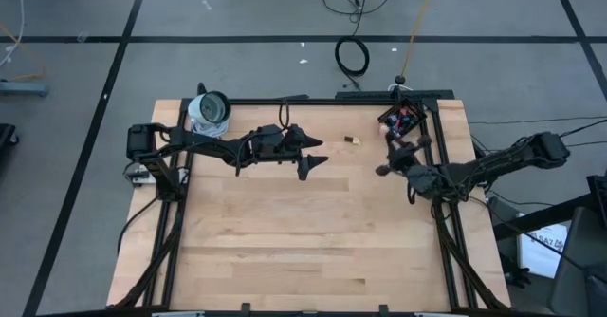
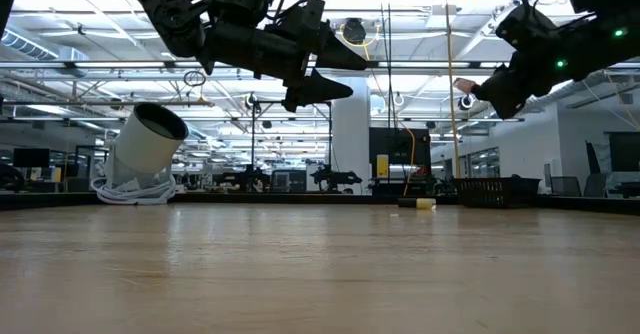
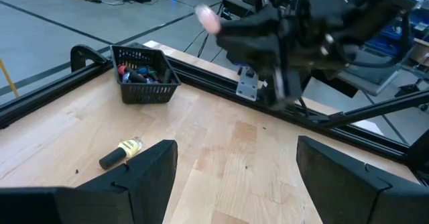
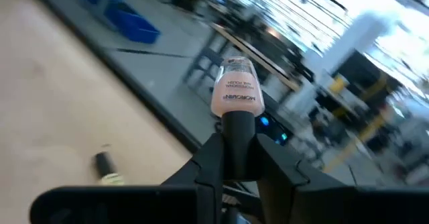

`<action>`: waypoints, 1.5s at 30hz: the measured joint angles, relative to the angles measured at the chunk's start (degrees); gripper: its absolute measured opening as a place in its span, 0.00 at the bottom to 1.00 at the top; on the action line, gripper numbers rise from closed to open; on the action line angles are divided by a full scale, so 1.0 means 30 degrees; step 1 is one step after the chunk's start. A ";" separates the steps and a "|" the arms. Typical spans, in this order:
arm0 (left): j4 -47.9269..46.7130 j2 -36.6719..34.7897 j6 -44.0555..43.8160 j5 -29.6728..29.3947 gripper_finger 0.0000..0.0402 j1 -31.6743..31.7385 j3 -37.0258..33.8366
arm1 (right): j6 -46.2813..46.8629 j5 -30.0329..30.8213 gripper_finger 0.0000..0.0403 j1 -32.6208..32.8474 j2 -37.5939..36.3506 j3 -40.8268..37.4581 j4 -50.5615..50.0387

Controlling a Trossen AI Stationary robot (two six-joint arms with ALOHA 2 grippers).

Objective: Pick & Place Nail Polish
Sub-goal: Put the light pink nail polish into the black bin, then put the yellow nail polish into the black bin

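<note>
Pink nail polish bottle (image 4: 234, 86) sits pinched by its cap in the right gripper (image 4: 236, 147), raised above the table, the basket (image 1: 404, 121) just at its twelve o'clock, while the left gripper (image 1: 313, 161) waits spread.

The held bottle (image 3: 208, 19) blurs in the left wrist view. The basket (image 1: 406, 120) bottles are too small to count from above.
</note>
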 joint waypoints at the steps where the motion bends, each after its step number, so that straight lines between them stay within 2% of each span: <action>1: 0.0001 0.0000 0.0000 0.0000 0.73 0.0002 0.0000 | 0.0302 0.0169 0.12 -0.0385 -0.0117 0.0000 0.0004; 3: -0.0003 0.0000 0.0000 0.0000 0.73 0.0007 0.0000 | 0.0730 0.0078 0.12 -0.1393 -0.0432 0.0000 -0.0004; 5: 0.0003 0.0000 0.0000 0.0000 0.73 0.0007 0.0000 | 0.1175 -0.0928 0.12 -0.2678 -0.0793 0.0000 -0.0029; 10: 0.0000 0.0000 0.0000 -0.0004 0.73 0.0003 0.0000 | 0.3176 -0.5737 0.12 -0.6412 -0.1267 0.0000 -0.1256; 18: -0.0004 0.0000 0.0001 0.0000 0.73 0.0000 0.0000 | 0.7077 -1.2487 0.12 -1.3406 -0.1541 0.0000 -0.6202; 22: -0.0004 0.0000 0.0000 0.0000 0.73 0.0000 0.0000 | 0.7463 -1.4924 0.12 -1.6193 -0.1541 0.0000 -0.6850; 26: 0.0002 -0.0001 0.0000 0.0000 0.73 0.0007 0.0000 | 0.7421 -1.6815 0.12 -1.7833 -0.1442 0.0000 -0.6892; 32: -0.0004 0.0000 0.0000 -0.0004 0.73 0.0002 0.0000 | 0.7311 -1.7412 0.13 -1.8528 -0.1359 0.0000 -0.7183; 41: 0.0003 0.0000 0.0000 -0.0007 0.73 0.0007 0.0000 | 0.7003 -1.7134 0.28 -1.8550 -0.1359 -0.0488 -0.6939; 45: -0.0001 -0.0004 0.0004 0.0000 0.73 0.0007 0.0000 | 0.6011 -1.7135 0.31 -1.8550 -0.1359 -0.1003 -0.4737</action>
